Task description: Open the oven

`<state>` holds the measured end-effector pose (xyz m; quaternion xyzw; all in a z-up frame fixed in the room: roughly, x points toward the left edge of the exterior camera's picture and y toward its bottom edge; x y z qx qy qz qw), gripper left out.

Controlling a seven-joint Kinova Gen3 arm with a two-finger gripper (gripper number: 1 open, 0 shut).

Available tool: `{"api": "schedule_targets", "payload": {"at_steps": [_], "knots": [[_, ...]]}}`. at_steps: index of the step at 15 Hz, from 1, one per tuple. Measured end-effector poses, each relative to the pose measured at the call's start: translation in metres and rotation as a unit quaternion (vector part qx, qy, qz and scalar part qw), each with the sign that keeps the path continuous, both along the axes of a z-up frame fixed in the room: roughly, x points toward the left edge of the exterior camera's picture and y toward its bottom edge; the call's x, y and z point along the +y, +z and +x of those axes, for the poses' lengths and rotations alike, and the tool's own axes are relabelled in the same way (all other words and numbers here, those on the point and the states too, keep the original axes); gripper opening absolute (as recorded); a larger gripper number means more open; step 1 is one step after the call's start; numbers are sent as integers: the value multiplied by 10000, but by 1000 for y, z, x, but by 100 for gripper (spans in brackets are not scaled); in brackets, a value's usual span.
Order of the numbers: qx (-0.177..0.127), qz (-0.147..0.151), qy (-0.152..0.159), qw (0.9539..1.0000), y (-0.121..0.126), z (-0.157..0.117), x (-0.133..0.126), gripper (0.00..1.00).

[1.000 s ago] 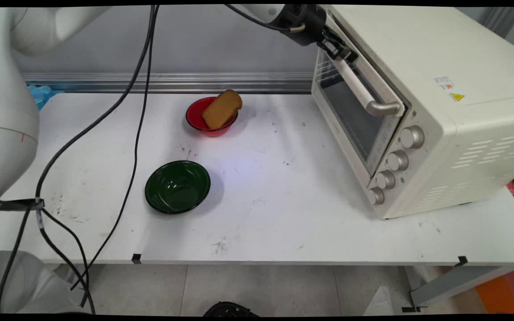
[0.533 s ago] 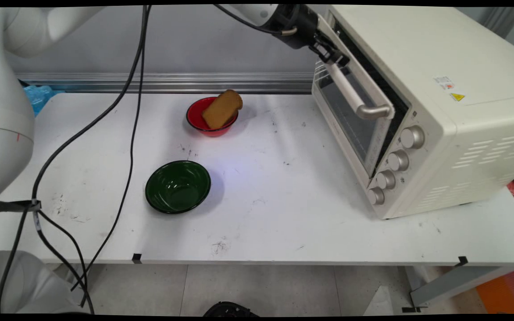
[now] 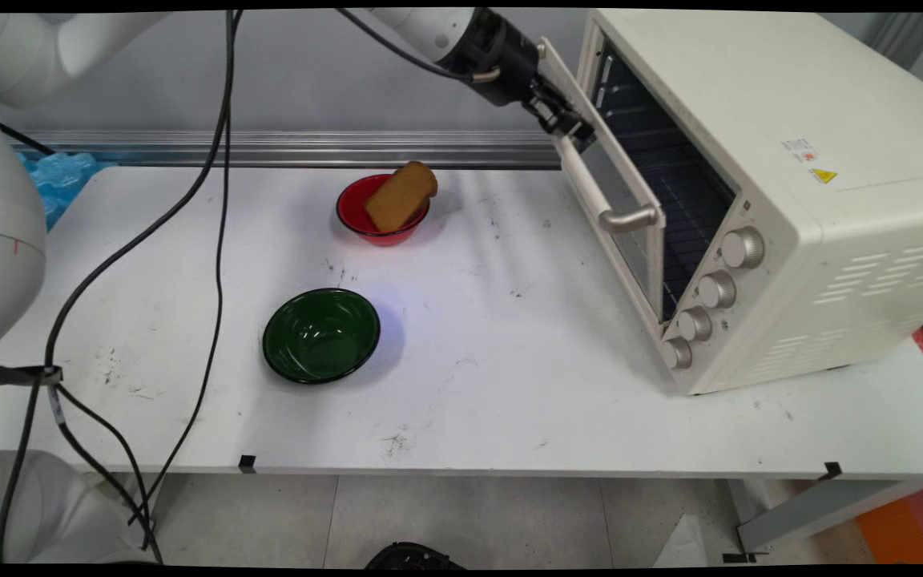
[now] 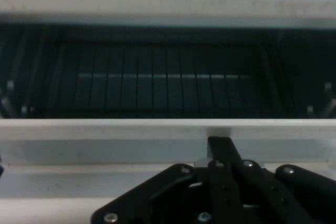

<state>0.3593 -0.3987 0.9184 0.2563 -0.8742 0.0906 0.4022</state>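
Item 1, end effector (image 3: 566,128): I see it high at the back of the worktop (image 3: 509,385), at the far end of the oven door's handle (image 3: 602,188). In the hand view one black finger (image 4: 223,153) reaches up against the door's pale top edge, with the linkage bunched below it. I read it as closed on the handle; the second finger is hidden from me.

Item 2, toaster oven (image 3: 782,184): cream, standing on the right part of the worktop, front turned toward the left. Four knobs (image 3: 710,292) run in a column down its near front corner.

Item 3, oven door (image 3: 630,208): hinged at the bottom, tilted partway open, top edge leaning out from the body. Through the gap I see the dark interior and the wire rack (image 4: 163,85).

Item 4, red bowl (image 3: 359,215): toward the back of the worktop, left of the oven and well apart from it. A brown slice of bread (image 3: 399,196) lies tilted in it, upper end over the far right rim.

Item 5, green bowl (image 3: 321,335): nearer the front, apart from the red bowl, upright, nothing in it.

Item 6, black cables (image 3: 217,200): hanging from the arm across the left of the worktop.
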Motion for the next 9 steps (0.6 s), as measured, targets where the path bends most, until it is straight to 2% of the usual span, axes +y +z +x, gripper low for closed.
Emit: {"api": "schedule_targets", "payload": {"at_steps": [9], "knots": [[-240, 106, -88, 9996, -21, 11, 11, 0]]}}
